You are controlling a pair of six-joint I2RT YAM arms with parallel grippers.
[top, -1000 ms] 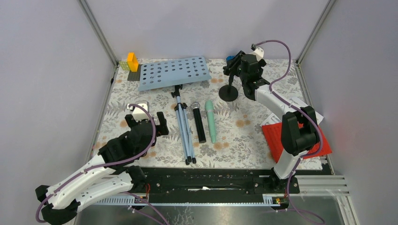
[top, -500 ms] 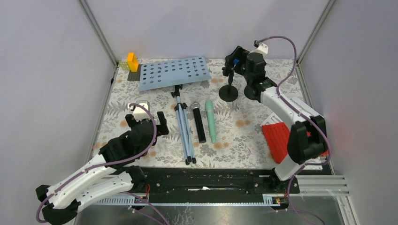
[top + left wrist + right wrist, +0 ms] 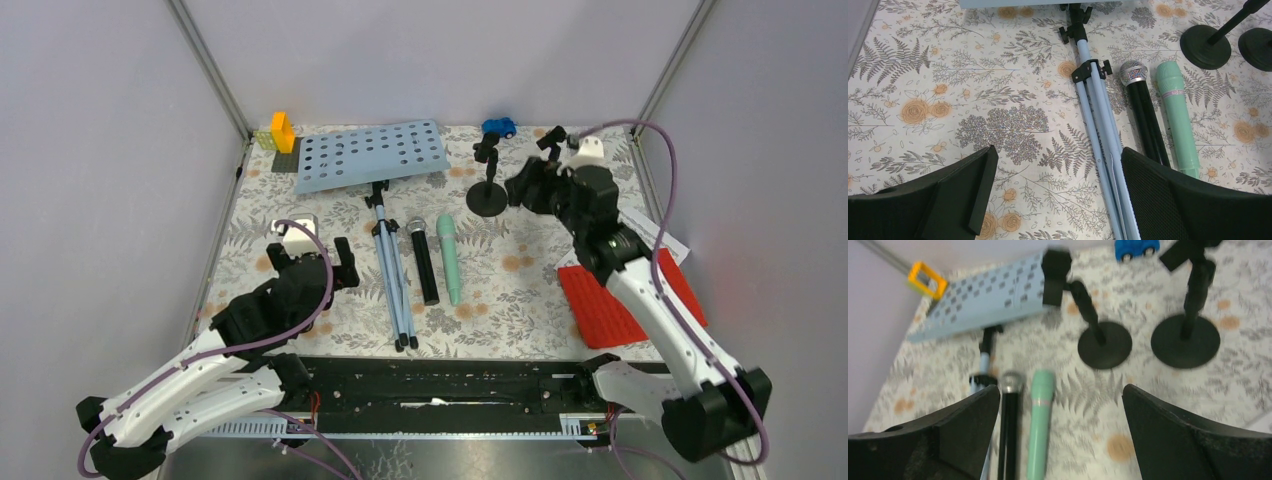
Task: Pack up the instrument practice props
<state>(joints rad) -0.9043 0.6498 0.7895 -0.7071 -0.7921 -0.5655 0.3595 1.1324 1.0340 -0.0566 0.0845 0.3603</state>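
— Where's our rack?
— Pale blue, perforated, lying at the table's back. Our left gripper and right gripper gape, empty.
— Hidden?
— From above, our right arm covers one mic holder's base.

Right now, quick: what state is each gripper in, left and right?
Left gripper: open, holding nothing.
Right gripper: open, holding nothing.

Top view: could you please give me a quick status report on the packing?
Left gripper open, empty, by tripod. Right gripper open, empty, facing mic holders. Mics flat. Nothing blocking.
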